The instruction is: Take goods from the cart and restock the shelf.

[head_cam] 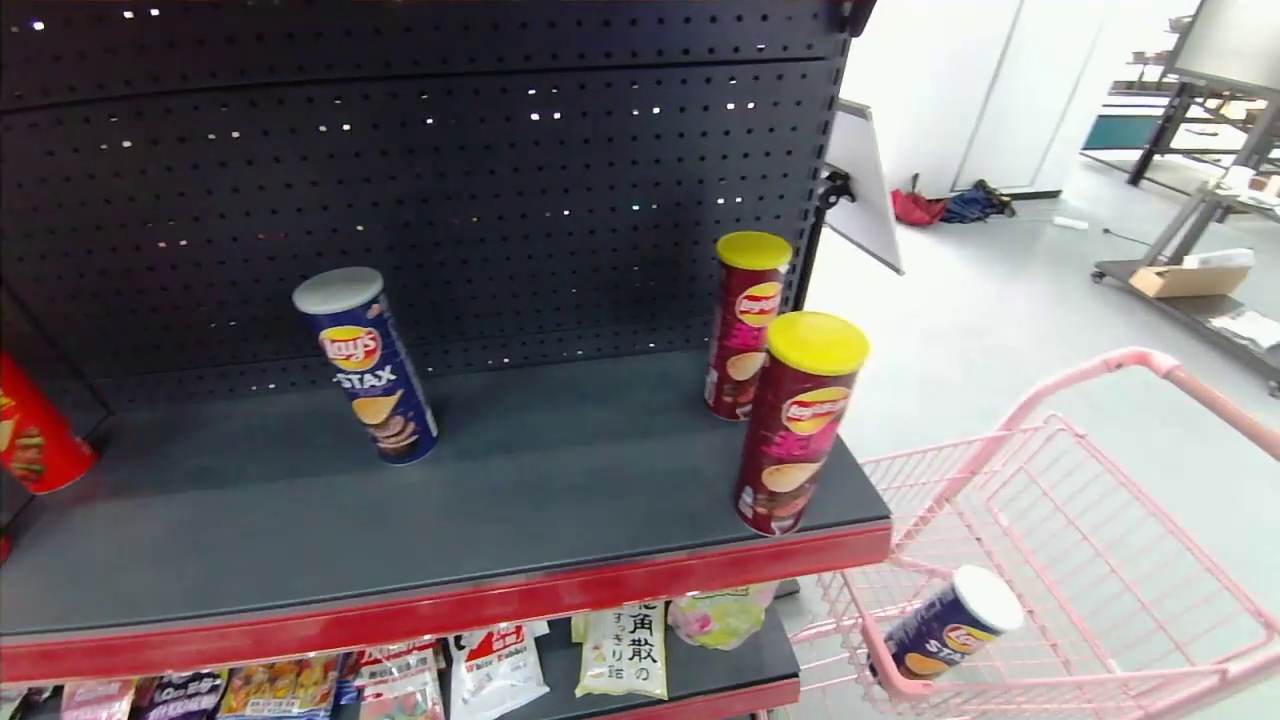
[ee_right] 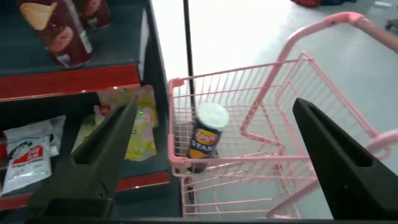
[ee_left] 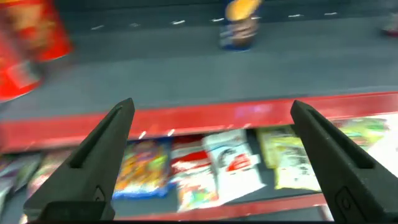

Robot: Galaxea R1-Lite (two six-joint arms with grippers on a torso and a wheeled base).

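Observation:
A dark blue chip can (head_cam: 948, 626) with a white lid lies tilted in the pink wire cart (head_cam: 1060, 540) at the lower right; the right wrist view shows the same can (ee_right: 206, 135) in the cart (ee_right: 273, 124). On the dark shelf (head_cam: 450, 500) stand a blue can (head_cam: 367, 365) left of centre and two maroon cans with yellow lids (head_cam: 798, 422) (head_cam: 745, 325) at the right end. My right gripper (ee_right: 214, 162) hangs open above the cart, nothing between its fingers. My left gripper (ee_left: 214, 162) is open in front of the shelf's red edge (ee_left: 199, 115), empty.
A red can (head_cam: 30, 420) stands at the shelf's far left. Snack bags (head_cam: 500, 665) fill the lower shelf under the red lip. A perforated back panel (head_cam: 420, 180) closes the shelf behind. Open floor lies right of the cart, with trolleys far back.

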